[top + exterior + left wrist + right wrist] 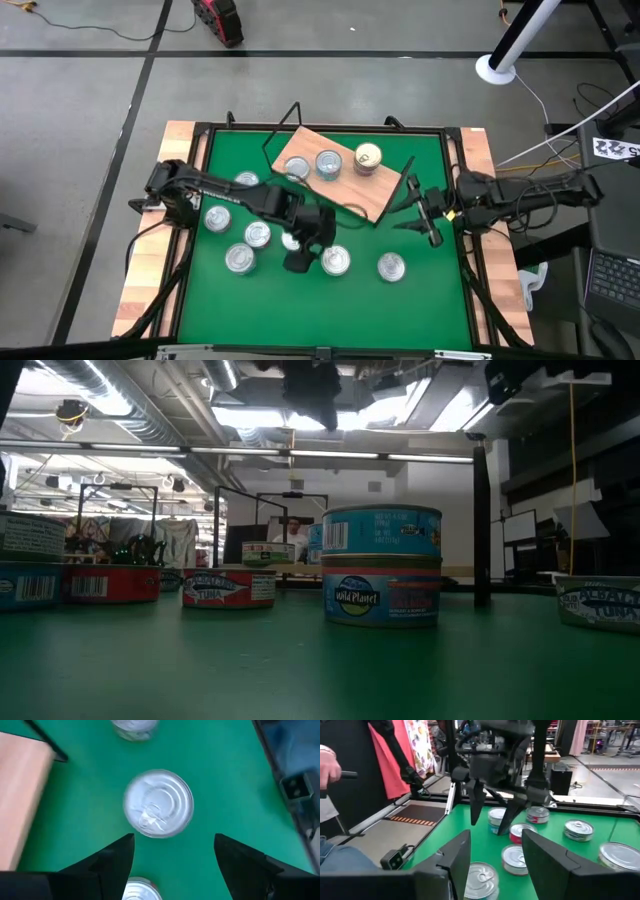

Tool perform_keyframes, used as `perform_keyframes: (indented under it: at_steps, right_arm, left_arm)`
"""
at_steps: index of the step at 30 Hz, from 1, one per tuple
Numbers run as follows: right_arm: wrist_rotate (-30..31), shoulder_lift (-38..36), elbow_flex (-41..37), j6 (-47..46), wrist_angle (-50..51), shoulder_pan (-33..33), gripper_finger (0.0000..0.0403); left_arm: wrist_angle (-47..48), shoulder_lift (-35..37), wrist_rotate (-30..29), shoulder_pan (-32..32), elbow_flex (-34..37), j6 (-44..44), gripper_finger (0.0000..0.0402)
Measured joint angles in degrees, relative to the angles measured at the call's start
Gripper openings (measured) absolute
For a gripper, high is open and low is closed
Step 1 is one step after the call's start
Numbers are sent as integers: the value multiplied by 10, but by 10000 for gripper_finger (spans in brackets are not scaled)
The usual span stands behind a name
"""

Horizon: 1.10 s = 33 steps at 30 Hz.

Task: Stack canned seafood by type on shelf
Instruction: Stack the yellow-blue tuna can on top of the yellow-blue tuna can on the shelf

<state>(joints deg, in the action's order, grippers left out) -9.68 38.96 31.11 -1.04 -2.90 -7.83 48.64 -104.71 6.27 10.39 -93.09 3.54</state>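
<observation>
The shelf (335,178), a light wooden board on black wire supports, lies aslant at the far middle of the green mat. It carries two silver-lidded tins (328,163) and a gold-topped one (368,157). Several more tins of canned seafood lie spread on the mat (258,234). My left gripper (312,250) hovers open above the mat. In the left wrist view (174,852) a silver-lidded tin (158,803) lies just ahead of its fingertips, untouched. My right gripper (421,212) hangs open at the shelf's right end, empty (495,855). In the low view two tins stand stacked (382,565).
A black frame (455,140) borders the green mat. Tins lie along the mat's left side (217,218) and across its middle. In the right wrist view a person's hand (329,770) shows beyond the table's left edge.
</observation>
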Motion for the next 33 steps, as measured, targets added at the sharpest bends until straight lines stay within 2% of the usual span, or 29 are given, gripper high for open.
perform_keyframes:
  at_steps: [5,10,17,22,33]
  right_arm:
    - [53,28,0,5,0,-63,177]
    - [69,73,0,17,1,-97,177]
    - [69,137,0,17,-4,-98,177]
    - [67,177,0,18,-10,-98,177]
    - [67,206,0,19,-43,-98,177]
  left_arm:
    - [-74,0,-61,35,41,51,269]
    - [-120,0,-94,54,72,99,269]
    - [-145,-10,-101,71,107,112,269]
    - [-206,-17,-107,81,134,137,269]
    - [-266,-35,-130,84,173,164,263]
